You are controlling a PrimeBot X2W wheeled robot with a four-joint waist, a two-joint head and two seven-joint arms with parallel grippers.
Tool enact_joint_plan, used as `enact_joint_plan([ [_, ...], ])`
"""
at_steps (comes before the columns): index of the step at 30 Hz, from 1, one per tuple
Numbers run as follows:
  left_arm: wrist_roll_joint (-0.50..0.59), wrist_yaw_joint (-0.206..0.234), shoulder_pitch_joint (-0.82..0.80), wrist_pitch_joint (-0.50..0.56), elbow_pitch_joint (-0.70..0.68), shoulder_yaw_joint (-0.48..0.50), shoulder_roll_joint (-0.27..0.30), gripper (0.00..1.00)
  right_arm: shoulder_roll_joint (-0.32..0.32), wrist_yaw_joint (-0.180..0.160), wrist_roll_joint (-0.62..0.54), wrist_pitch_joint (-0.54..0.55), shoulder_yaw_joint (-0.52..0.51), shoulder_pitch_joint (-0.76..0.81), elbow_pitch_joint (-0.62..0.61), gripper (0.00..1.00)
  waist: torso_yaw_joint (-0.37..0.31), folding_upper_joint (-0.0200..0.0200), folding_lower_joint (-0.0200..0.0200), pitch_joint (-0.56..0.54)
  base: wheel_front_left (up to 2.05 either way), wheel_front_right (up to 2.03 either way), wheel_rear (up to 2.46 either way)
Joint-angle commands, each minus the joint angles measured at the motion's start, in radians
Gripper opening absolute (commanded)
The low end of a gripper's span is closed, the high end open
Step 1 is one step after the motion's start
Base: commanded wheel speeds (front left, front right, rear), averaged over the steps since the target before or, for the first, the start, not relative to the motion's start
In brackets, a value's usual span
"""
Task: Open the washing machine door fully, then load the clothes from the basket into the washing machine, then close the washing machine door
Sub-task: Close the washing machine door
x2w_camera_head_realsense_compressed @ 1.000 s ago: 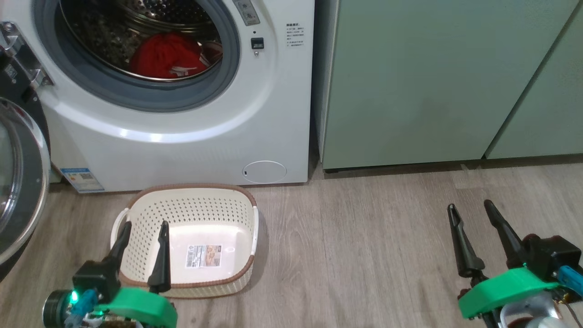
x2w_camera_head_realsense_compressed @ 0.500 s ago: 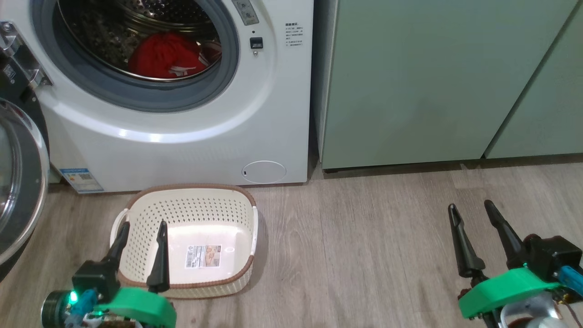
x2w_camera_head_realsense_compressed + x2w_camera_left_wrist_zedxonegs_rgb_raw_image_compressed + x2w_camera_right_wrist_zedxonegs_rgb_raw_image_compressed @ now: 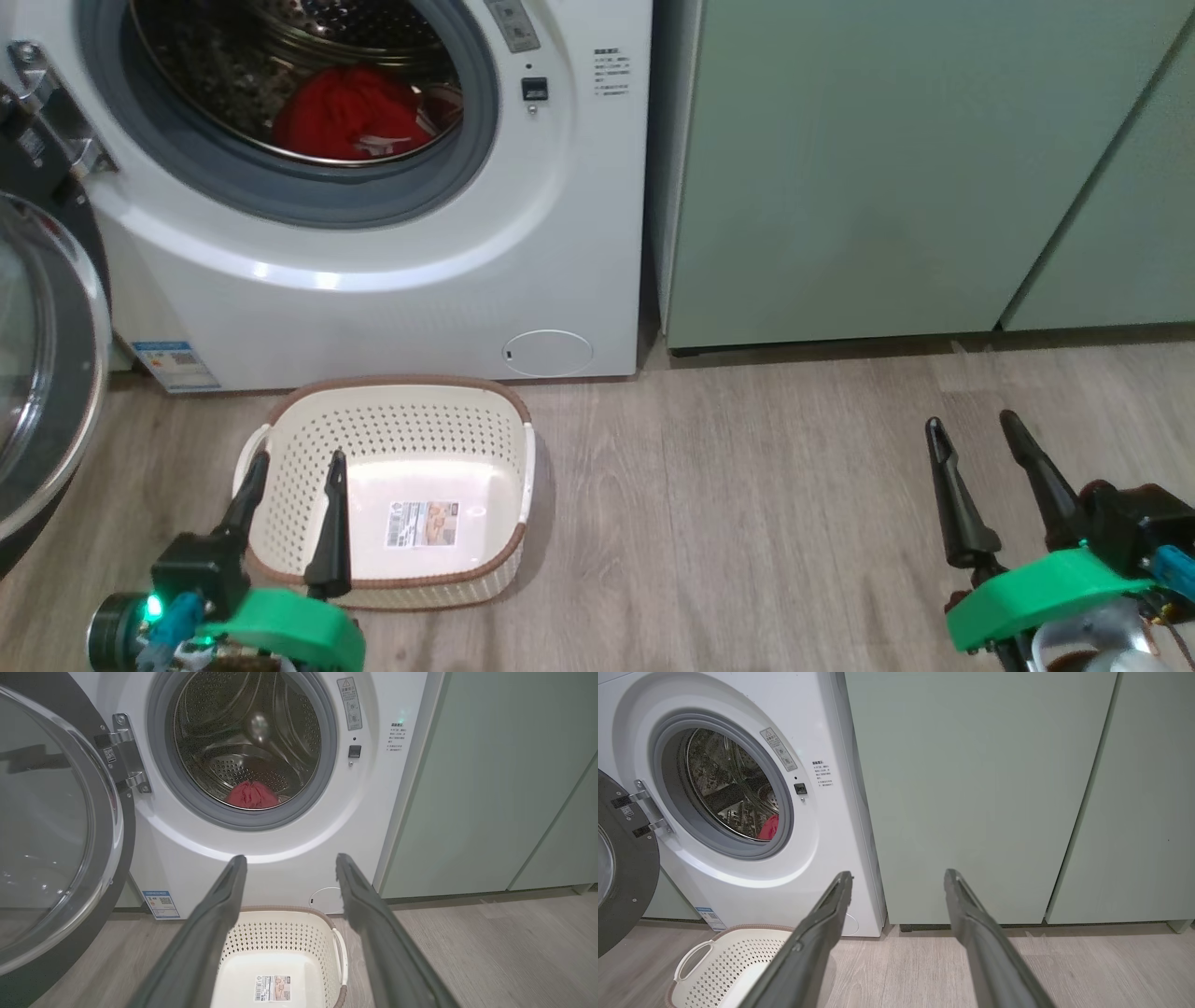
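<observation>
While both arms hang low over the wooden floor [image 3: 747, 523], the head view shows the left gripper [image 3: 299, 457] with its two dark fingers spread wide and nothing between them. Its tips lie over the near left part of the basket [image 3: 401, 384], and I cannot tell whether they touch it. The basket's pale bottom and its label [image 3: 422, 524] show just right of those fingers. Beyond this gripper, past the basket, stands the washing machine [image 3: 373, 299], with the clothes [image 3: 350, 112] as a red heap inside the steel drum. The washing machine door [image 3: 42, 373] stands swung open to the left gripper's left. Well apart to the right, the right gripper [image 3: 971, 422] is likewise wide and holds nothing, pointing toward the pale green cabinets [image 3: 887, 168].

From the left wrist, the fingers rise wide apart with the basket low between them. The round opening lies straight ahead above the tips, the red clothes at the drum's bottom. The open door hangs on its hinge to the left.

From the right wrist, the fingers stand wide and bare, the cabinets straight ahead between them. The washing machine is ahead to the left, a sliver of red showing in its drum. The basket sits low, left of the left finger, on the floor before the machine.
</observation>
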Motion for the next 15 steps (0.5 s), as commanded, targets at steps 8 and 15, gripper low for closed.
enact_joint_plan([
  [8, -0.012, 0.026, -0.054, -0.003, -0.042, 0.030, 0.012, 1.00, -0.006, 0.000, 0.008, -0.013, 0.009, -0.019, -0.036, 1.00, 0.098, 0.0000, 0.0000, -0.007, 0.00, 0.00, 0.00],
  [15, -0.017, 0.047, -0.042, -0.007, -0.063, 0.045, 0.010, 1.00, -0.006, 0.000, 0.012, -0.014, 0.025, -0.019, -0.050, 1.00, 0.232, 0.0000, 0.0000, -0.011, 0.00, 0.00, 0.00],
])
